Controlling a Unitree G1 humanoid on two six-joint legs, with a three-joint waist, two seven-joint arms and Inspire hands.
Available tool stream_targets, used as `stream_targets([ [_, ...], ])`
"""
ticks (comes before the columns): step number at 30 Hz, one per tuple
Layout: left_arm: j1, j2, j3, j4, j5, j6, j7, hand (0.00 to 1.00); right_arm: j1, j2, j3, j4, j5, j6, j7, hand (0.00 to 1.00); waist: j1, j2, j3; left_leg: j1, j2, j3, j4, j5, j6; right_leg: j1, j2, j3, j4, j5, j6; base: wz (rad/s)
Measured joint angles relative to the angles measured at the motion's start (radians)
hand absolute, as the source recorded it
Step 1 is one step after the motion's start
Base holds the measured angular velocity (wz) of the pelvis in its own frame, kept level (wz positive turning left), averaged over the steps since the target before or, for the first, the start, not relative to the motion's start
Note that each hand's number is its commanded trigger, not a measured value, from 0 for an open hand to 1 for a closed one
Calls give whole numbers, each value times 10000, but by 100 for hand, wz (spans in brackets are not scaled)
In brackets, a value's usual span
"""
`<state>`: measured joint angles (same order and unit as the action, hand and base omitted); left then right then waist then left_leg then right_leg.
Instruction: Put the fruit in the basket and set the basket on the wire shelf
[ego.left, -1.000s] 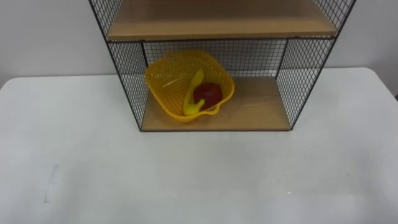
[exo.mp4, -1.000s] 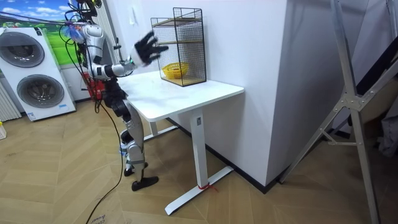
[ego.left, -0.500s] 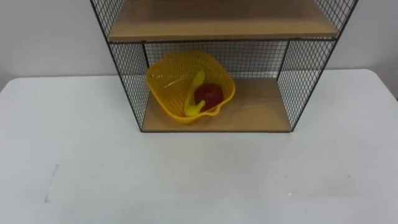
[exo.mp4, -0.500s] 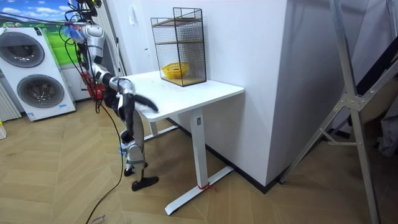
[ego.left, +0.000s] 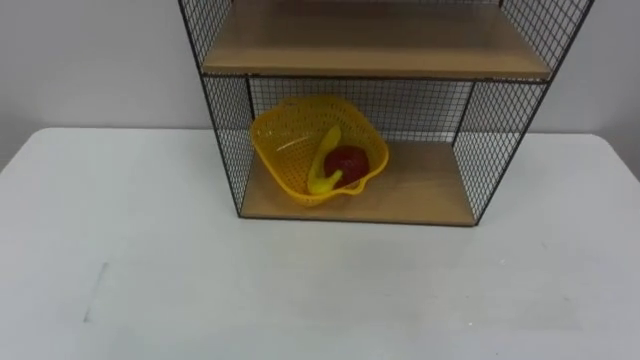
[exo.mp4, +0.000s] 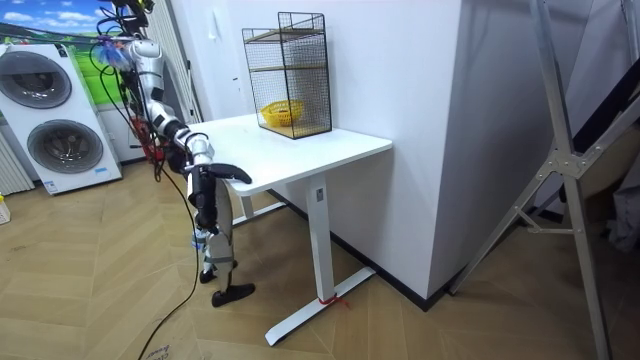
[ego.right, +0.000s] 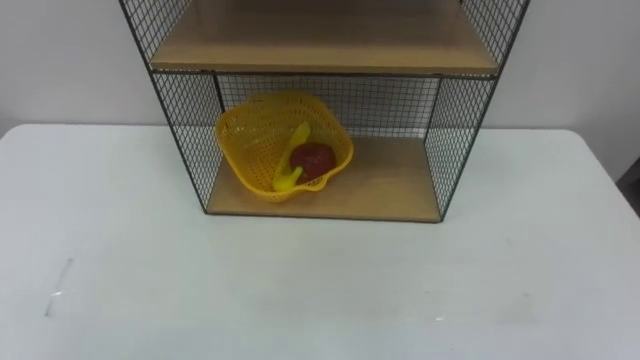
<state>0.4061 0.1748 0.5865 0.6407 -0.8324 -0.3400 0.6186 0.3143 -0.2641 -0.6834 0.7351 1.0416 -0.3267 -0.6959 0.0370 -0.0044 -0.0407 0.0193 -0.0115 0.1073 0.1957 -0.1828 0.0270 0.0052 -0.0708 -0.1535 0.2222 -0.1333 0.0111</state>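
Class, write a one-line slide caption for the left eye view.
Yellow basket with banana and red fruit on the bottom board of the wire shelf, on a white table.

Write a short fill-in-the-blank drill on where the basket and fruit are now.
The yellow basket sits on the ____ board of the wire shelf.
In the basket, beside the banana, lies a ____ fruit.
The shelf stands on a ____ table.
Missing words: bottom; red; white.
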Motion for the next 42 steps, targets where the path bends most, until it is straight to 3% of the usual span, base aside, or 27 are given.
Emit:
stream_targets([
  [4,-93,246,95,13,-465,63,-15,0,3,-434,-326,212,104,548,-59,0,-56,-59,-2,65,3,-23,-2,-38,64,112,-16,-119,-37,-25,19,6],
  [7,-112,658,595,-60,-630,598,-20,0,-1,-936,-875,403,198,1070,-460,0,-50,-68,15,78,7,-34,17,-46,77,69,6,-130,-66,-147,67,-2],
  [9,-239,1499,1335,711,-793,1119,57,0,-22,-1703,-1510,1514,530,1465,-941,0,-48,-25,40,28,19,-94,36,-2,29,76,75,-134,-176,-142,76,-4],
  [10,-239,1728,1636,943,-826,1247,156,0,-2,-1852,-1825,1761,600,1539,-1116,0,-69,-22,44,-6,16,-102,45,0,33,36,89,-130,-170,-144,83,-3],
  [12,-116,2844,2853,2103,-826,1530,914,0,353,-2308,-2955,2344,569,1546,-1859,0,-140,-18,106,-116,0,-102,65,6,44,-89,167,-109,-149,-144,84,-4],
  [13,-64,3124,3156,2367,-839,1561,1078,0,493,-2418,-3236,2423,569,1548,-2023,0,-142,-14,112,-150,2,-106,92,-1,55,-118,170,-110,-137,-146,84,0],
  [15,199,4282,3891,3334,-883,1673,1707,0,1040,-3087,-3859,2829,551,1545,-2499,0,-224,-11,128,-269,7,-176,199,-31,95,-229,155,-89,-2,-236,119,9],
  [16,223,4601,3969,3539,-899,1678,1853,0,1203,-3273,-3898,2952,565,1541,-2557,0,-219,-6,132,-288,7,-207,259,-51,111,-220,168,-77,-1,-247,131,9],
  [18,224,5909,4041,4645,-1100,1668,2189,0,1571,-4178,-3900,3625,642,1519,-2650,0,-104,34,161,-441,70,-225,642,-264,95,-242,228,-10,59,-315,93,0],
  [21,364,6908,4122,5688,-1713,1596,2475,0,1821,-5004,-3895,4216,876,1355,-2591,0,-119,113,223,-802,140,-283,1228,-575,105,-428,255,-51,336,-460,71,1],
  [23,437,7000,4110,6042,-1881,1479,2511,0,2000,-5088,-3849,4418,977,1281,-2538,0,-104,150,249,-999,160,-328,1402,-657,126,-527,274,-93,359,-476,80,4],
  [25,409,6837,4088,6355,-1937,1464,2471,0,2028,-4989,-3507,4746,975,1246,-2350,0,-76,159,262,-1137,153,-341,1402,-659,130,-662,274,-94,338,-433,134,2],
  [27,368,6037,4078,6343,-1985,1451,2227,0,1946,-4531,-3161,5148,988,1229,-1955,0,10,151,293,-1201,129,-325,1266,-585,134,-780,246,-100,305,-342,90,0],
  [28,345,5771,4060,6348,-1969,1448,2117,0,1927,-4326,-3017,5199,983,1218,-1839,0,10,150,296,-1196,131,-311,1230,-567,136,-787,244,-101,275,-332,95,0],
  [30,281,4245,3735,6277,-1921,1431,1495,0,1652,-3195,-2204,5582,894,1167,-1190,0,25,148,294,-1133,147,-285,1036,-457,114,-710,293,21,35,-233,134,-5],
  [31,250,3758,3644,6260,-1846,1431,1298,0,1525,-2823,-1919,5680,862,1165,-1019,0,25,136,288,-1103,158,-274,1000,-442,100,-676,310,29,-31,-201,126,-7],
  [33,174,1948,3485,6326,-1531,1491,453,0,673,-1551,-1139,6461,522,1427,-240,0,-5,57,273,-897,169,-226,885,-411,82,-567,285,143,-14,-213,94,-13],
  [34,126,1569,3451,6385,-1513,1551,233,0,458,-1290,-983,6639,484,1548,-43,0,-28,45,267,-851,179,-206,879,-411,82,-537,284,139,-2,-218,83,-10],
  [36,-73,362,3374,6674,-626,1878,-625,0,-187,-322,-340,7222,-163,1988,711,0,-1,-37,255,-609,190,-179,802,-400,64,-336,292,163,-10,-223,77,-2],
  [37,-110,176,3370,6827,-356,1961,-845,0,-345,-142,-226,7381,-401,2093,950,0,-1,-65,251,-546,191,-180,784,-400,64,-281,290,154,-18,-227,70,0],
  [39,-130,-364,3084,7142,557,2368,-1641,0,-701,299,398,7602,-1370,2655,1755,0,170,-130,260,-349,203,-159,771,-394,54,-96,289,160,-21,-228,64,-2],
  [42,-149,-601,2427,7136,2024,2761,-2183,0,-1139,330,1381,7878,-2614,3047,2362,0,457,-190,242,-243,210,-117,768,-386,40,-3,279,166,-20,-214,65,-3],
])
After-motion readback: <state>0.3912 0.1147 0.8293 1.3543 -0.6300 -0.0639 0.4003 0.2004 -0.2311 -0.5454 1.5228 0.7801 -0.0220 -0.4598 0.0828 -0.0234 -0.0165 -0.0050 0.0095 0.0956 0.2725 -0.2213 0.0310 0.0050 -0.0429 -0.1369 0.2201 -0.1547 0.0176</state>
